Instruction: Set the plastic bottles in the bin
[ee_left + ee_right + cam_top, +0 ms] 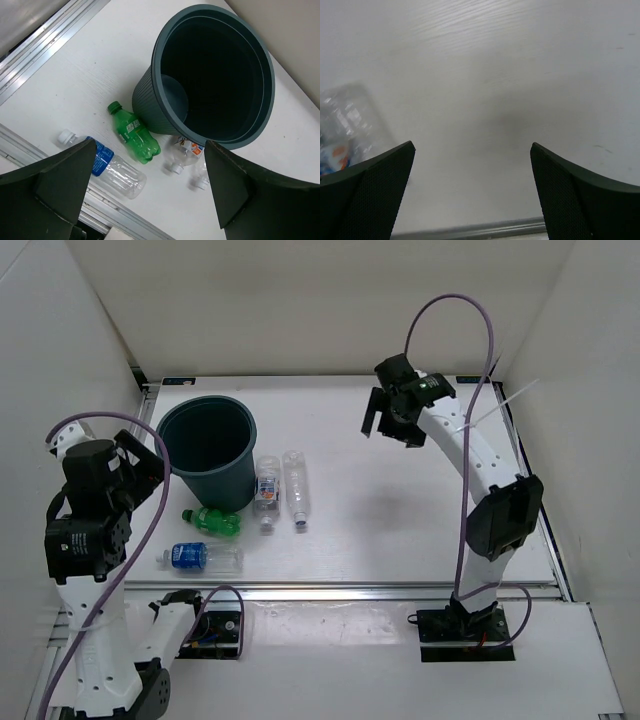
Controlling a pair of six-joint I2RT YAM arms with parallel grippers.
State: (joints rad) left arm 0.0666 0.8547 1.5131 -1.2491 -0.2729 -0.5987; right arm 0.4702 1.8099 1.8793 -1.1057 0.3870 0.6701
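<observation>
Bin: the dark teal bin [215,488] stands upright, mouth open, at the far left of the white table [400,530]; from my left wrist camera I look down into it [147,100].
Green bottle: it [212,521] lies flat just near of the bin, long axis left-right, cap to the left [135,135].
Blue-labelled bottle: it [203,557] lies nearest the table edge, also left-right, white cap to the left [107,162].
White-red labelled bottle: it [266,493] lies beside the bin's right flank, long axis near-far, cap toward me.
Plain clear bottle: it [296,490] lies parallel, just to the right, cap toward me.
Left arm: it is raised at the left edge, and its left gripper [140,462] hangs spread and empty above the bottles [150,144].
Right arm: it is stretched to the far right, the right gripper [388,422] aloft, fingers apart, nothing between them [472,145].
Labels: I can read no writing on any of them.
</observation>
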